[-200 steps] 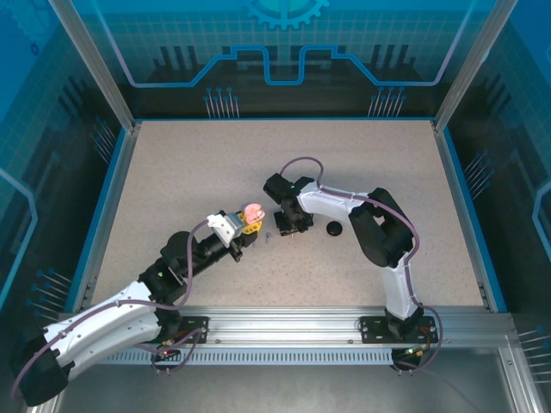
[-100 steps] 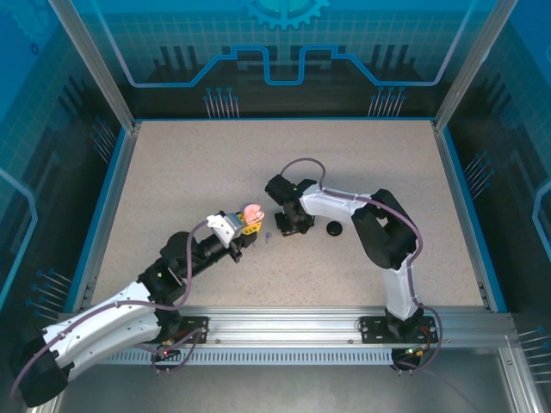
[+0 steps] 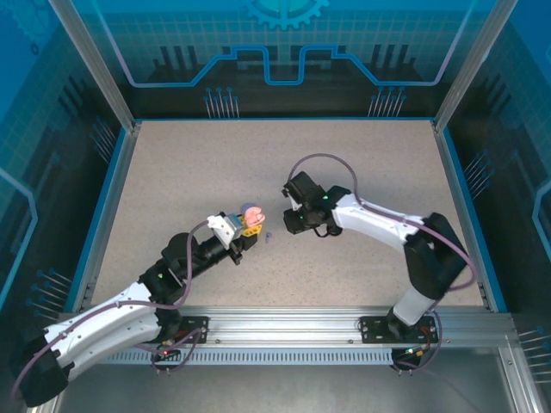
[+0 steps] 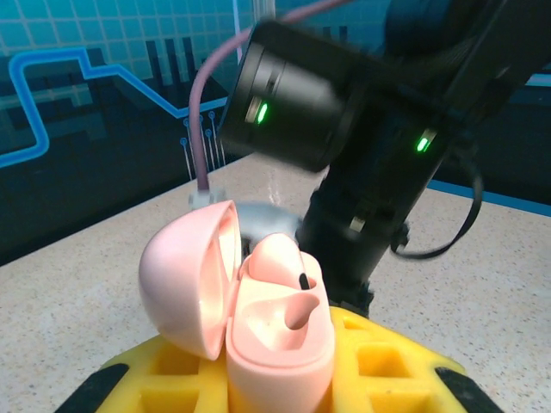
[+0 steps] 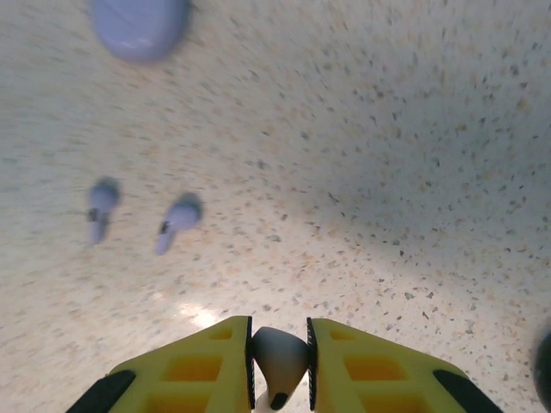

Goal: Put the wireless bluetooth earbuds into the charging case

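Pale earbud (image 5: 279,354), dark tip down, is pinched between the yellow fingers (image 5: 194,366) of the right gripper (image 5: 279,342), bottom centre of the right wrist view. Its target, the pink charging case (image 4: 275,331), sits lid-open, clamped in the left gripper (image 4: 280,391) at bottom centre of the left wrist view.

We read the step as carry-and-seat. We'd bring the bud over the free socket, line the stem up with the well, lower straight and only let go once it's seated. One well looks occupied (a dark-tipped stem shows), but we can't be sure.

Views: the right wrist gives us two lilac buds (image 5: 176,219) on the tabletop (image 5: 387,172) at left and a blurred lilac case (image 5: 142,26) upper left. From above, that area is a lilac speck mid-frame. The left wrist resolves lid and wells, while from above the case is just a pink blob. The overhead adds the gap between the grippers, which are near but apart.
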You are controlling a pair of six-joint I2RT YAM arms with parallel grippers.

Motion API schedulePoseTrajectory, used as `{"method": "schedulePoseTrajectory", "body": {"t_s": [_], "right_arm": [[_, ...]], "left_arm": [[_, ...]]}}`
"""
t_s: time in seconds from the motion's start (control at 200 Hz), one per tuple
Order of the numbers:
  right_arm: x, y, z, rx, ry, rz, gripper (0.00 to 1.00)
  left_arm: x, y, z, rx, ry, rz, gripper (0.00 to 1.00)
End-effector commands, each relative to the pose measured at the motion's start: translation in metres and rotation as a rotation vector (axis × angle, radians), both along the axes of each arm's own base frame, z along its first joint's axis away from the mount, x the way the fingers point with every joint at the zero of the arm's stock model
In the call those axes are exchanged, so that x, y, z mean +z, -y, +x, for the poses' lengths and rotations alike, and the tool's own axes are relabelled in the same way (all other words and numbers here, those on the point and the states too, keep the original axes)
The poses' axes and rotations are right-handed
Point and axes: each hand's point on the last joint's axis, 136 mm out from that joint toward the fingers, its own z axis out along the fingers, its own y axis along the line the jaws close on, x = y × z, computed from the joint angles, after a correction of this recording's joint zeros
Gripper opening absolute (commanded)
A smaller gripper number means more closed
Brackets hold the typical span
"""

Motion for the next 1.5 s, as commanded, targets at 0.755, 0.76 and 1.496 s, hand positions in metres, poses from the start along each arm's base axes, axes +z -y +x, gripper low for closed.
{"method": "schedulePoseTrajectory", "body": {"t_s": [0.755, 0.76, 1.496], "right_arm": [[0.230, 0.001, -0.109, 0.592, 0.665, 0.487, 0.22], [0.231, 0.001, -0.109, 0.593, 0.668, 0.485, 0.22], [0.221, -0.039, -0.111, 0.739, 0.656, 0.391, 0.23]], "left_arm": [[0.024, 0.063, -0.025, -0.379, -0.064, -0.182, 0.01], [0.024, 0.063, -0.025, -0.381, -0.065, -0.181, 0.02], [0.030, 0.066, -0.032, -0.427, -0.059, -0.184, 0.01]]}}
